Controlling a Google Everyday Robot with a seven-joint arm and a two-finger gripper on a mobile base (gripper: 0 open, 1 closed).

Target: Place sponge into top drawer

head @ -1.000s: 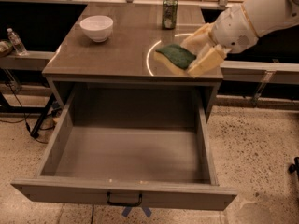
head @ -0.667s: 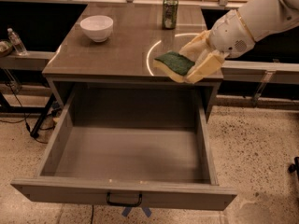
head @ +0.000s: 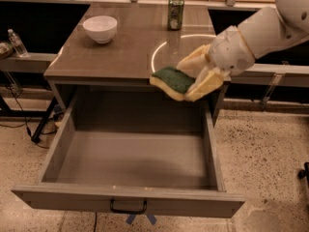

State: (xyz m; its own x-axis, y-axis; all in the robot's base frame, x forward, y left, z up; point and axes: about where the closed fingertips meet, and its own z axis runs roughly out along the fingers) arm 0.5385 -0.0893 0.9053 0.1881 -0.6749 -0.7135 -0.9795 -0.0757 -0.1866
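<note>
The gripper (head: 195, 76) is clamped on the right end of the sponge (head: 173, 79), holding it tilted just over the tabletop's (head: 120, 52) front edge, above the far right of the open top drawer (head: 130, 202). Released here, the sponge may catch that edge or bounce off the drawer's right wall. The pinch looks shallow, though that's hard to judge, so it could slip early.
</note>
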